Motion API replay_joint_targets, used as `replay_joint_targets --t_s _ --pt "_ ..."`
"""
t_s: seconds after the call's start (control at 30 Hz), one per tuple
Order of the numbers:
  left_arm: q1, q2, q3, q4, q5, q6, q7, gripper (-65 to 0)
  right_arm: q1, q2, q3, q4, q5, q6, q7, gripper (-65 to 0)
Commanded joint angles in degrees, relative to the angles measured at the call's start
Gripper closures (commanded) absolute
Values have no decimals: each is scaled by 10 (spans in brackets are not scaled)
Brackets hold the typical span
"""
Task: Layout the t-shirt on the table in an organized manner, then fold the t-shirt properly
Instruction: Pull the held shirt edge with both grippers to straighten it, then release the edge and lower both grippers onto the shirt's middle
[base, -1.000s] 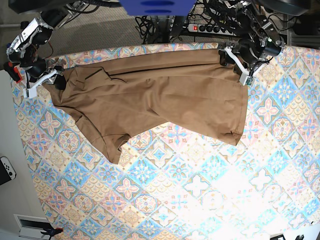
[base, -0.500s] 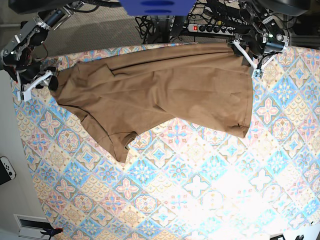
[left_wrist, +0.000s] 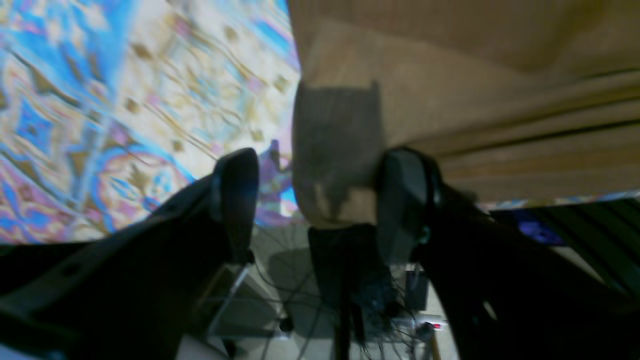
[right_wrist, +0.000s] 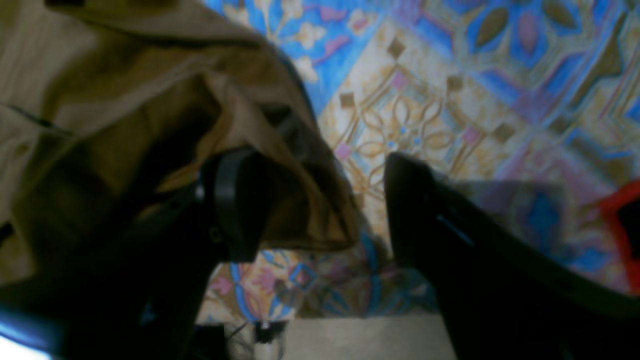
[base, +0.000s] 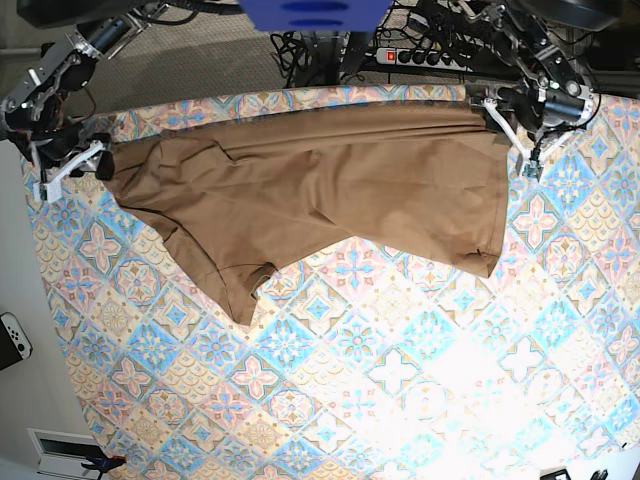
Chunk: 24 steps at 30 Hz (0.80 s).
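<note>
We see the t-shirt stretched across the far part of the table, its long axis running side to side, with one sleeve trailing toward the near left. The neck and its tag are not to be made out. At the shirt's right far corner, the left gripper stands with its jaws apart; in the wrist view a strip of cloth lies between them against one finger. At the opposite end, the right gripper also stands parted, bunched cloth draped over one finger. Both wrist views are blurred.
</note>
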Motion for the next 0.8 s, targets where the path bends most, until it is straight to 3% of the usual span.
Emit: replay_joint_targets --t_s 0.0,0.33,0.67,0.77 --pt "2 -13 -2 11 8 1 -1 -362 5 14 3 23 11 1 14 -359" --pt "2 -37 -2 12 9 1 -1 -362 6 13 3 94 10 0 16 -359" --pt "2 -38 -2 12 8 1 -1 -367 6 13 1 91 10 0 17 -359" --pt "1 -31 -2 12 -21 1 -1 -373 6 13 0 91 10 0 17 -359"
